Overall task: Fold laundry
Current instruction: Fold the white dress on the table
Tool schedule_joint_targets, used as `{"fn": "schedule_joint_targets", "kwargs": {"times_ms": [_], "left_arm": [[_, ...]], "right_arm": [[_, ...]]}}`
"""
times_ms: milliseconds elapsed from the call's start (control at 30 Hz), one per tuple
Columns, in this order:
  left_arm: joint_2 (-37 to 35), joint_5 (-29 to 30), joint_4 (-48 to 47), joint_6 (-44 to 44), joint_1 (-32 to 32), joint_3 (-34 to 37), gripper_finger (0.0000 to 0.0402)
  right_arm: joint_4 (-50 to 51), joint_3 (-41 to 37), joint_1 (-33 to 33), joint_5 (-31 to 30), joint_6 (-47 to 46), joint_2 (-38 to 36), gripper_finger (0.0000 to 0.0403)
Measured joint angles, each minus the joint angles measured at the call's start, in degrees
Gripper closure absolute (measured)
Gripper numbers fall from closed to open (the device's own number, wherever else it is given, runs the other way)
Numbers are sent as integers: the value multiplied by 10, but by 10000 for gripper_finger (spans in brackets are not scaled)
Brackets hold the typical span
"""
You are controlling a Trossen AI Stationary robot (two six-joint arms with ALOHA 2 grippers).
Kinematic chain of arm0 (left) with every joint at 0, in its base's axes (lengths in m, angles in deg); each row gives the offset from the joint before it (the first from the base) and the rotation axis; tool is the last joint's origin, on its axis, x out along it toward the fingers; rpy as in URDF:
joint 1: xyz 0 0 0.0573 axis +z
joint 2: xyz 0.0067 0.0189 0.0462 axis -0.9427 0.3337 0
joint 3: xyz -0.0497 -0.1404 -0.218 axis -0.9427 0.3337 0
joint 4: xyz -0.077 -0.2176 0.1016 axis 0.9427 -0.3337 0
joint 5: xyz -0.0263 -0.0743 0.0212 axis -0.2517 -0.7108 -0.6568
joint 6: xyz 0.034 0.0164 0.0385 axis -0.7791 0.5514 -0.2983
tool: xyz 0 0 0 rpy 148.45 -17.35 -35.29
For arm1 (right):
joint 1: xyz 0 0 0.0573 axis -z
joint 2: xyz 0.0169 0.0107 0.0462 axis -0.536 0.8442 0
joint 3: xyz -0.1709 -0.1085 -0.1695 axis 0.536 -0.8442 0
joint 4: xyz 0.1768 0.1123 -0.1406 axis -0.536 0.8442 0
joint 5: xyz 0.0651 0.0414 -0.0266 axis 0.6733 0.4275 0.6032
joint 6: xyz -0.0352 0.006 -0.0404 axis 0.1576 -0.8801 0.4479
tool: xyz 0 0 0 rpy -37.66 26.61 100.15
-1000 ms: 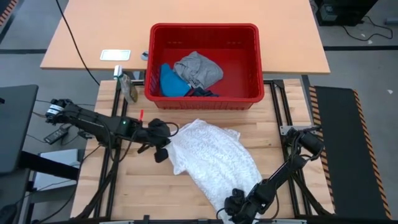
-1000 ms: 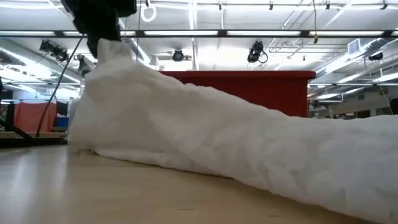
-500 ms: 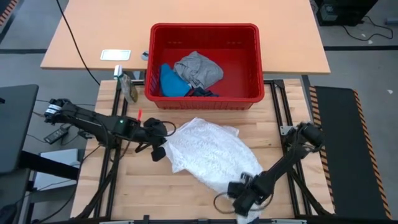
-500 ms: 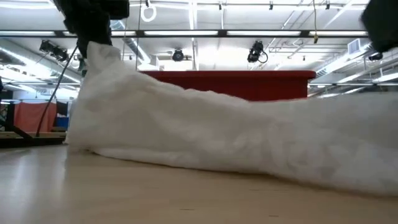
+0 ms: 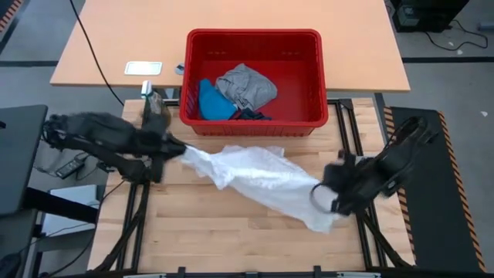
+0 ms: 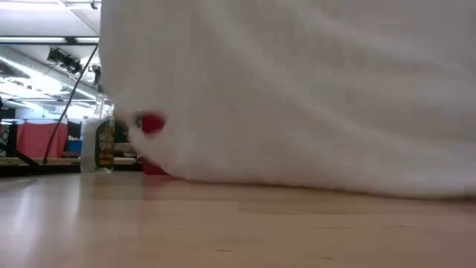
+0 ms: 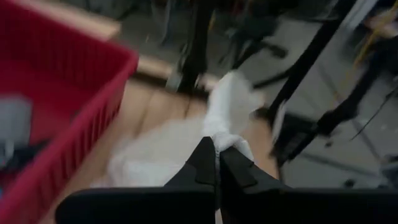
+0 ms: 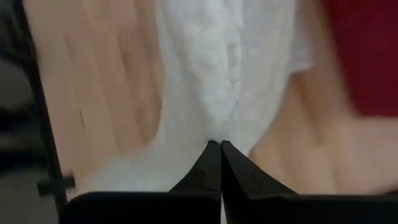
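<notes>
White lace garment: the white garment (image 5: 258, 177) hangs stretched between the two grippers across the middle of the high view, its span running from centre left down to lower right, in front of the basket.
Left gripper: the left gripper (image 5: 179, 148) sits at centre left of the high view; in its wrist view the fingers (image 7: 205, 163) are pinched together on a bunched corner of the white cloth.
Right gripper: the right gripper (image 5: 326, 202) is at lower right of the high view, closed on the opposite end; its wrist view shows the fingertips meeting on gathered lace.
Handling: I judge it very light, limp and thin; it sags between the grips and drapes low enough to fill most of the low view. Lace could snag or tear, so pulling hard seems unwise. Corners or hems are the best hold, as both grips have now.
Other laundry: a grey garment (image 5: 245, 85), a bright blue one (image 5: 210, 99) and a dark navy piece (image 5: 248, 114) lie inside the red basket (image 5: 255, 37) at upper centre.
Surface: a pale wooden table (image 5: 216, 232), smooth, with bare room below the cloth for laying it flat.
Room: a small bottle (image 5: 158, 108) stands left of the basket; ceiling strip lights and a dark cable show at the low view's left edge.
</notes>
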Motion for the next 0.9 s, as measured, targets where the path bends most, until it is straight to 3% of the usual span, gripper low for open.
{"fn": "schedule_joint_targets", "kwargs": {"times_ms": [200,567,733,900], "left_arm": [[1,25,-2,-40,-5,-105,401],[2,46,8,-58,-5,-141,401],[2,153,-29,-102,-3,-141,401],[9,245,-75,-150,23,-141,401]], "right_arm": [[-14,91,15,-135,91,-61,402],[-66,223,16,-142,229,-87,402],[-54,259,32,-204,293,-94,402],[-3,257,102,-280,301,-86,403]]}}
